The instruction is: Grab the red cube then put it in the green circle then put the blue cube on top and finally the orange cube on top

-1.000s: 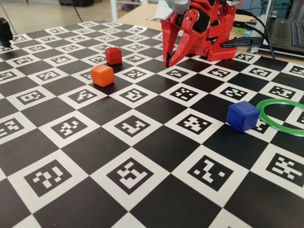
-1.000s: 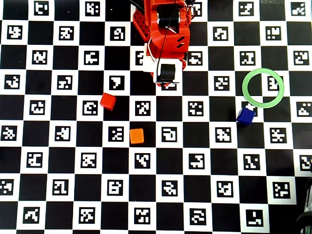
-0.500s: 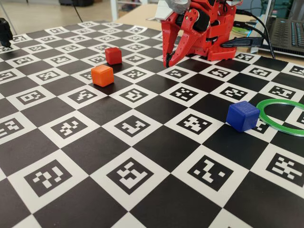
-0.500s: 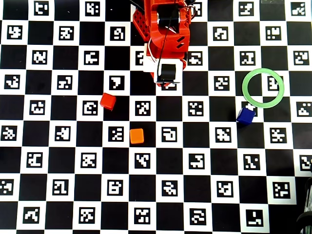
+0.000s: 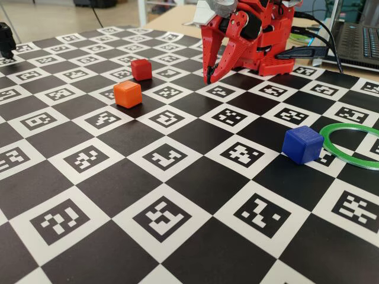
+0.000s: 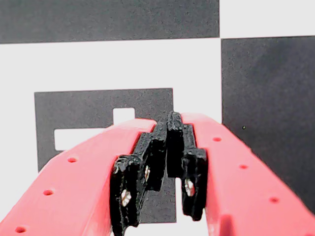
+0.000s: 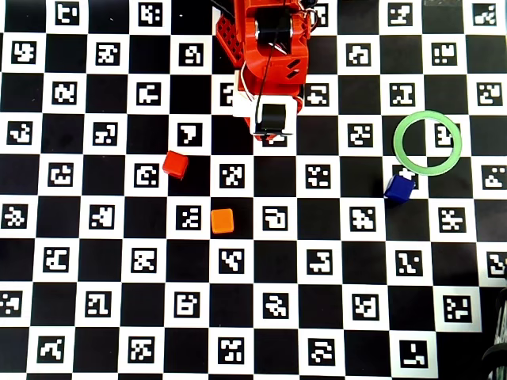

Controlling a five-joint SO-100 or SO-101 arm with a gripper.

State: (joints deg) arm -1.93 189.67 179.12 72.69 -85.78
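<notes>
The red cube (image 5: 141, 69) (image 7: 176, 165) sits on the checkered mat, left of the arm in both the fixed and overhead views. The orange cube (image 5: 128, 94) (image 7: 223, 221) lies a little nearer the front. Far to the right, the blue cube (image 5: 302, 144) (image 7: 399, 188) rests just outside the green circle (image 5: 323, 139) (image 7: 396, 141), whose centre holds nothing. My gripper (image 5: 208, 78) (image 6: 170, 118) points down at the mat close to the arm's base. It is shut with nothing between its black pads, and stands apart from every cube.
The red arm base (image 5: 266, 35) stands at the mat's far edge. A laptop (image 5: 358, 41) and cables lie behind it on the right. A small black object (image 5: 6, 38) sits at the far left edge.
</notes>
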